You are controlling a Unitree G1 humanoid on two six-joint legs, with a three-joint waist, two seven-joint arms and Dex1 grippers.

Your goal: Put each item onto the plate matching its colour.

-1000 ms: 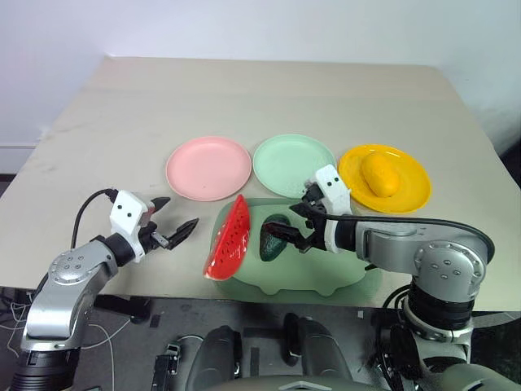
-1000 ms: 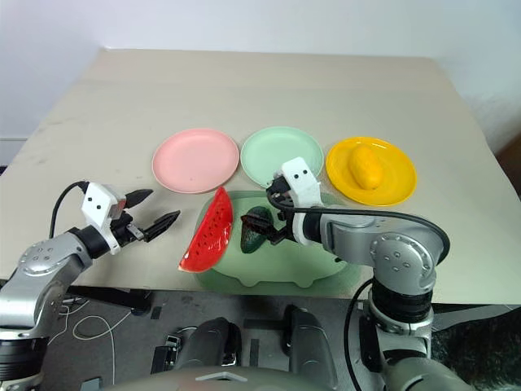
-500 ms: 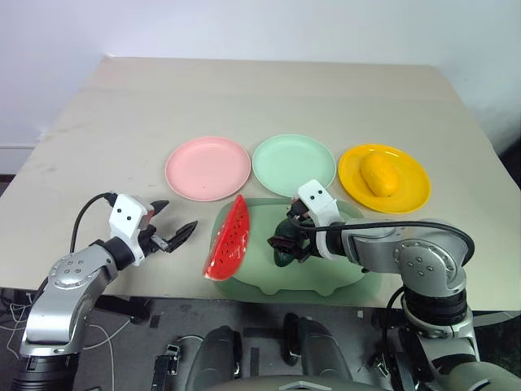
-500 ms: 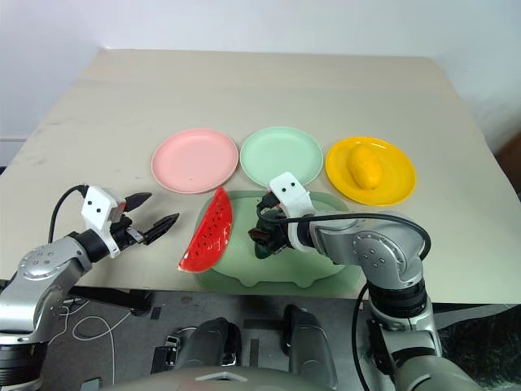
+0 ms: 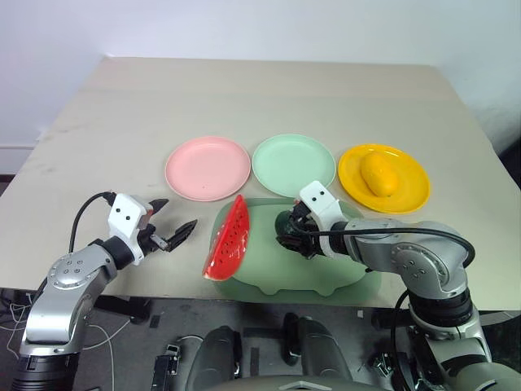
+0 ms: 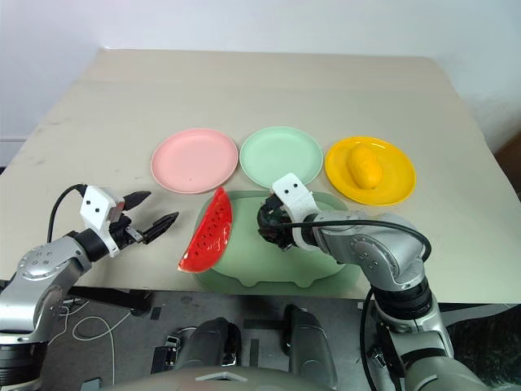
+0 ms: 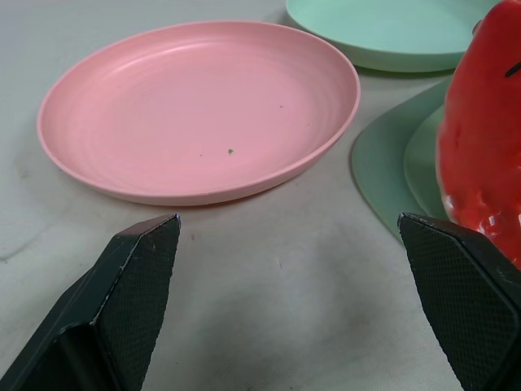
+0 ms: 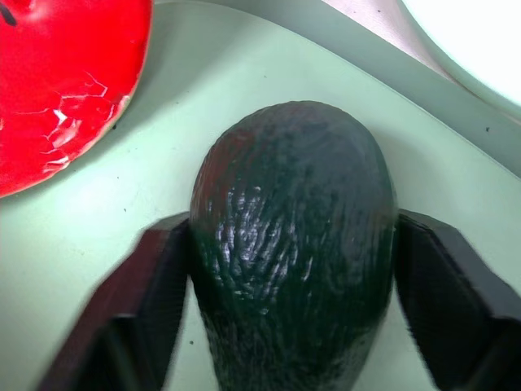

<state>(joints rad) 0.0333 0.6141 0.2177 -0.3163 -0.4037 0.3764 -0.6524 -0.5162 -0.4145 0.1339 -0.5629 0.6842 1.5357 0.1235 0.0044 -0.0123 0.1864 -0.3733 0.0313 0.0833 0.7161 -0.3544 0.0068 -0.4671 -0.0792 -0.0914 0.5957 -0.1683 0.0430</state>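
Avocado (image 8: 293, 244) sits pinched in your right claw (image 5: 295, 235), ready for the mint plate (image 5: 294, 164); left claw (image 5: 171, 228) waits spread.

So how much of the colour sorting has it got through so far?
One of three looks done: the mango lies on the yellow plate. In hand: the right gripper has its fingers shut on the avocado, above the pig-shaped tray; it belongs on the mint green plate. Left: the watermelon wedge, leaning on the tray's edge, goes to the bare pink plate. The left gripper waits open.
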